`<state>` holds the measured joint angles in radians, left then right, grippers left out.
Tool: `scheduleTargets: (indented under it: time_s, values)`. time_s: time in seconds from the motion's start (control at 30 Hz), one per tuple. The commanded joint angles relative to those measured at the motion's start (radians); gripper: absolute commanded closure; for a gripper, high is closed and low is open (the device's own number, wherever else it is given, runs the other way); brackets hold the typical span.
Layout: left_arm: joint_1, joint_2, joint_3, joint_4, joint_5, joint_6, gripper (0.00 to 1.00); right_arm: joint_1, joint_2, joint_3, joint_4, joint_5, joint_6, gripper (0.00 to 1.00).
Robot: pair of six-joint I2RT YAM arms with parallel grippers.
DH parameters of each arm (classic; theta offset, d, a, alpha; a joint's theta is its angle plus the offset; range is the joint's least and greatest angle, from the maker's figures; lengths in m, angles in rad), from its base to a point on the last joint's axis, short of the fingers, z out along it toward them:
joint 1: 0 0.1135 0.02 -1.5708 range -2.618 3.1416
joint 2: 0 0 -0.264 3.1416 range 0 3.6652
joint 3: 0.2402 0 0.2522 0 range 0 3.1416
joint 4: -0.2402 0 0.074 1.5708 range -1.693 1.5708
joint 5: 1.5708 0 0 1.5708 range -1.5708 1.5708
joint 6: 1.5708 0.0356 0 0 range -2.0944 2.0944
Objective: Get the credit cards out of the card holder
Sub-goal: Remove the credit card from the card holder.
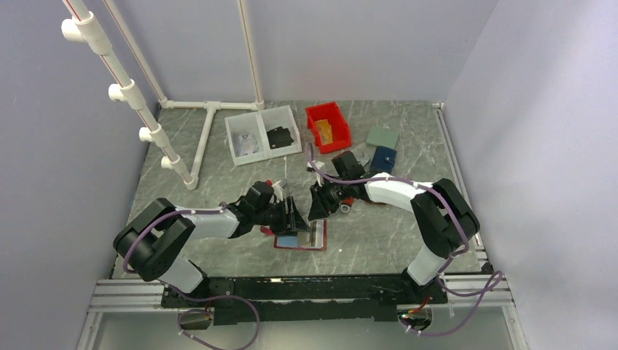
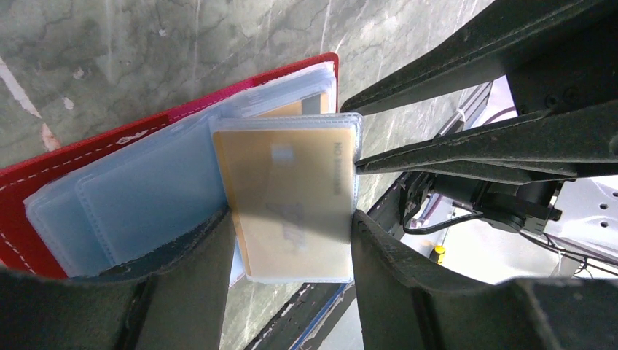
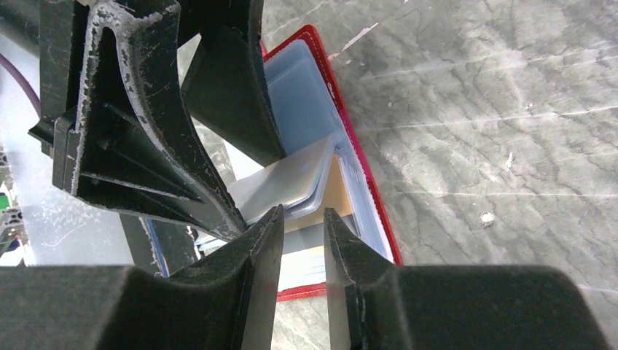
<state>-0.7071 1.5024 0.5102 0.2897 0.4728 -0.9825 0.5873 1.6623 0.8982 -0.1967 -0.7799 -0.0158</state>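
The red card holder [image 1: 318,238] lies open on the table, its pale blue-grey pockets up; it also shows in the left wrist view [image 2: 87,157] and the right wrist view [image 3: 357,146]. A clear sleeve holding the tan-orange credit card [image 2: 291,189] is lifted off the holder. My left gripper [image 2: 291,219] spans this sleeve, its fingers touching both long edges. It is just left of the holder's top in the top view [image 1: 295,217]. My right gripper [image 3: 302,211] is slightly open, its tips at the sleeve's free edge with the tan card [image 3: 339,193] beyond. It faces the left gripper [image 1: 318,208].
A red bin [image 1: 328,125] and a white two-part tray [image 1: 262,135] stand at the back. A blue wallet [image 1: 383,157] and a grey-green flat item [image 1: 382,137] lie at the back right. A white pipe frame [image 1: 211,109] stands at the back left.
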Motion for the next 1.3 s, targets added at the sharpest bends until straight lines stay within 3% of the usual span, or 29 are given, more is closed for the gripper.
scheduleTargets:
  time_s: [0.0,0.5,1.27]
  values:
    - [0.004,-0.024,-0.006,0.045,0.024,-0.004,0.57,0.015,0.012,0.049,-0.027,0.064,-0.032,0.71]
    - [0.041,-0.03,-0.054,0.121,0.066,-0.032,0.56,0.026,0.024,0.063,-0.054,0.056,-0.069,0.65]
    - [0.088,-0.087,-0.089,0.121,0.109,-0.03,0.51,0.058,0.049,0.096,-0.113,0.165,-0.122,0.67]
